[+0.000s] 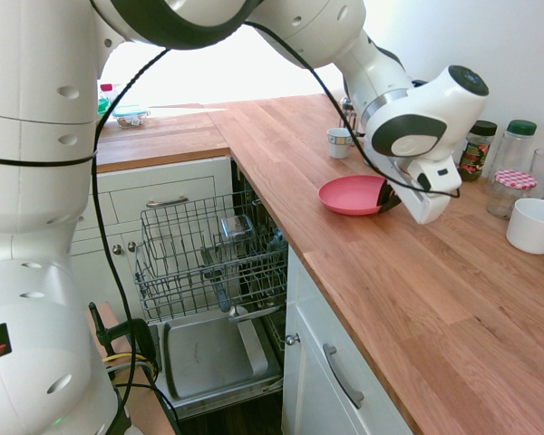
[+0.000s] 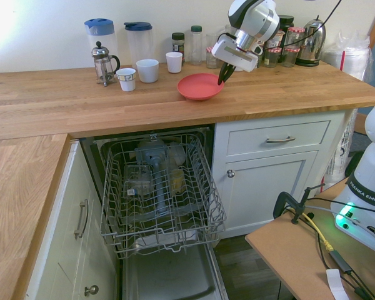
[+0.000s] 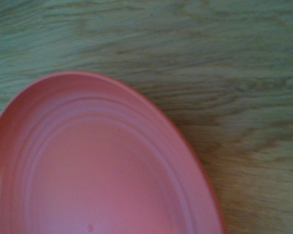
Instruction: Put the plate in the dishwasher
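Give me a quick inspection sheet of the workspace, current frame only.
Surface: wooden countertop, no spills seen.
Job's things: pink plate on the counter, one edge tipped up; dishwasher open, wire rack pulled out.
Clutter: mugs, French press, jars, kettle along the wall.
Grippers: gripper closed on the plate's rim.
Cables: nothing seen on the counter.
Surroundings: white cabinets.

The white arm reaches out across the counter, wrist bent steeply downward. Its gripper [image 2: 221, 79] has dark fingers pinched on the plate [image 2: 199, 86] rim.
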Robot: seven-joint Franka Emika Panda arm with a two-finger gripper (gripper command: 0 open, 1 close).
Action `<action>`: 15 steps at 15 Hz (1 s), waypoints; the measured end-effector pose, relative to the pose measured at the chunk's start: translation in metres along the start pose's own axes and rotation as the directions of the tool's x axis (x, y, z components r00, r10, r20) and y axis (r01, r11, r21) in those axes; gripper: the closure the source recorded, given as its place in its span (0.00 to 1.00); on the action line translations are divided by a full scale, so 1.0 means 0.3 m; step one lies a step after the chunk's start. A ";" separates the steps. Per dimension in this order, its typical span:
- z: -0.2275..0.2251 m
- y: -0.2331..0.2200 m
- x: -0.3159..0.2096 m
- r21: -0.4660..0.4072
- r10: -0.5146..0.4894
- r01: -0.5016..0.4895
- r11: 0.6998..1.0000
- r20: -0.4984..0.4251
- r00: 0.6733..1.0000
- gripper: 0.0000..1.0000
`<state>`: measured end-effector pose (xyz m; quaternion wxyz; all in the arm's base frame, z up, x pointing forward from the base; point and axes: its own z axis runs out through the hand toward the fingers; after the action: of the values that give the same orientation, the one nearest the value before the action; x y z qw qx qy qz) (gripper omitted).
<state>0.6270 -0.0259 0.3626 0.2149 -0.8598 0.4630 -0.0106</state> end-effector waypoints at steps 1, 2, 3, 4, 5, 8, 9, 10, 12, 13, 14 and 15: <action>-0.041 -0.044 -0.057 -0.005 -0.060 0.060 0.998 -0.027 0.998 1.00; -0.085 -0.091 -0.135 -0.010 -0.124 0.124 0.992 -0.058 0.991 1.00; -0.126 -0.137 -0.237 -0.019 -0.190 0.189 0.982 -0.089 0.978 1.00; -0.158 -0.175 -0.349 -0.034 -0.254 0.252 0.967 -0.119 0.960 1.00; -0.183 -0.204 -0.476 -0.056 -0.317 0.312 0.949 -0.149 0.937 1.00; -0.203 -0.228 -0.888 -0.145 -0.497 0.476 0.867 -0.232 0.836 1.00; -0.193 -0.208 -1.026 -0.179 -0.552 0.522 0.834 -0.255 0.794 1.00; -0.178 -0.175 -1.166 -0.217 -0.608 0.568 0.794 -0.275 0.745 1.00; -0.168 -0.109 -1.409 -0.286 -0.700 0.639 0.714 -0.308 0.644 1.00; -0.176 -0.084 -1.515 -0.324 -0.742 0.669 0.669 -0.326 0.585 1.00; -0.185 -0.070 -1.591 -0.361 -0.779 0.692 0.625 -0.344 0.524 1.00; -0.199 -0.074 -1.645 -0.398 -0.810 0.709 0.582 -0.364 0.460 1.00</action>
<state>0.3497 0.3586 0.5143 -0.0264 -0.9549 0.0664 -0.2883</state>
